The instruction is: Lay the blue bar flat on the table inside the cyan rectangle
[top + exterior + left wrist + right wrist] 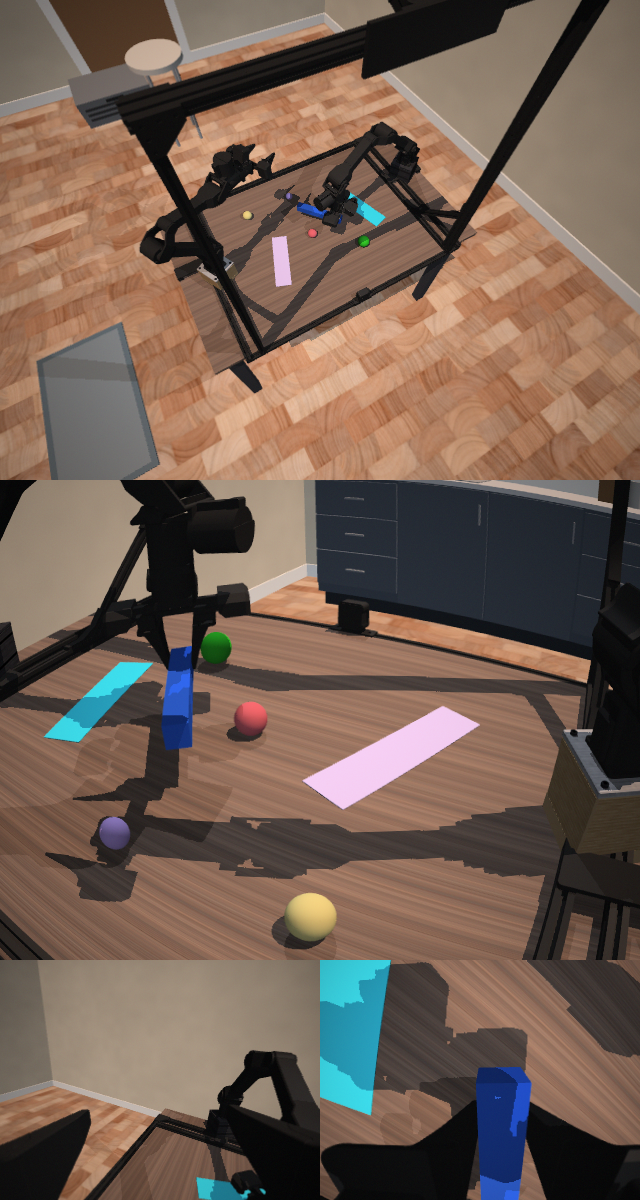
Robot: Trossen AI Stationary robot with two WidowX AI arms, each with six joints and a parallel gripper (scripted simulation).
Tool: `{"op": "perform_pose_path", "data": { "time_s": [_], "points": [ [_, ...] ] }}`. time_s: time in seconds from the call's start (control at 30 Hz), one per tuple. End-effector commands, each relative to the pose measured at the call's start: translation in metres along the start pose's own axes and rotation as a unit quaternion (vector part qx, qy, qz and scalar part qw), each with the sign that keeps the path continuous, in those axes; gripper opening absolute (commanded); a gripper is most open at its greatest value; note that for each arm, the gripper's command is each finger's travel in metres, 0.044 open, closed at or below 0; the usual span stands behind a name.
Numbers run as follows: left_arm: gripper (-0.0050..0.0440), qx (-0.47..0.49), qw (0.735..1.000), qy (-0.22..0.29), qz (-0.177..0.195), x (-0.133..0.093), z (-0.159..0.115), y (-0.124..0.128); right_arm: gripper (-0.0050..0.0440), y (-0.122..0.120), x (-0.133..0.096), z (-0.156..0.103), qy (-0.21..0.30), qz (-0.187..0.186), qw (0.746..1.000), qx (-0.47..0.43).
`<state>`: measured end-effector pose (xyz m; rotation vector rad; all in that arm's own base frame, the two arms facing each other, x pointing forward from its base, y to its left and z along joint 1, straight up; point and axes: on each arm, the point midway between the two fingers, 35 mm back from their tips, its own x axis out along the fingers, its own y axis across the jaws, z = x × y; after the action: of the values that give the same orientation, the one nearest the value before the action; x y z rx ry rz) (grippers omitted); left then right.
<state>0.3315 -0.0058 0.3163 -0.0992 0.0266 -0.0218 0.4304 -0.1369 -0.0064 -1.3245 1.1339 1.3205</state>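
Above table [320, 289] [392, 810] [580, 1090], R gripper [338, 212] [180, 660] [502, 1110] has blue bar [311, 210] [178, 697] [501, 1130].

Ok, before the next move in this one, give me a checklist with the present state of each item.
1. Bar gripped by right hand: ok.
2. Left hand open, off the bar: ok.
3. Bar held clear of the table: ok.
4. Bar over cyan rectangle: not ok, beside it.
5. Bar lined up with cyan rectangle: not ok, turned from it.
6. Red ball untouched by bar: ok.
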Motion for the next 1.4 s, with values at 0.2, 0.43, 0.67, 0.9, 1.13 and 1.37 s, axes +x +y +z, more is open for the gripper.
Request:
{"op": "perform_pose_path", "data": {
  "time_s": [0.2, 0.43, 0.67, 0.9, 1.13, 1.37],
  "points": [
    [0.044, 0.05, 0.998, -0.038, 0.01, -0.016, 0.007, 0.005, 0.0, 0.001, 0.0, 0.002, -0.001, 0.0, 1.0, 0.002],
    [0.044, 0.05, 0.998, -0.038, 0.01, -0.016, 0.007, 0.005, 0.0, 0.006, -0.002, 0.016, -0.001, 0.0, 1.0, 0.018],
    [0.044, 0.05, 0.998, -0.038, 0.01, -0.016, 0.007, 0.005, 0.0, 0.015, -0.005, 0.035, -0.001, 0.0, 0.999, 0.042],
    [0.044, 0.05, 0.998, -0.038, 0.01, -0.016, 0.007, 0.005, 0.0, 0.023, -0.006, 0.049, -0.001, 0.0, 0.998, 0.059],
    [0.044, 0.05, 0.998, -0.038, 0.01, -0.016, 0.007, 0.005, 0.0, 0.035, -0.008, 0.068, -0.001, 0.0, 0.997, 0.083],
    [0.044, 0.05, 0.998, -0.038, 0.01, -0.016, 0.007, 0.005, 0.0, 0.05, -0.008, 0.086, -0.001, 0.0, 0.994, 0.106]
  ]
}}
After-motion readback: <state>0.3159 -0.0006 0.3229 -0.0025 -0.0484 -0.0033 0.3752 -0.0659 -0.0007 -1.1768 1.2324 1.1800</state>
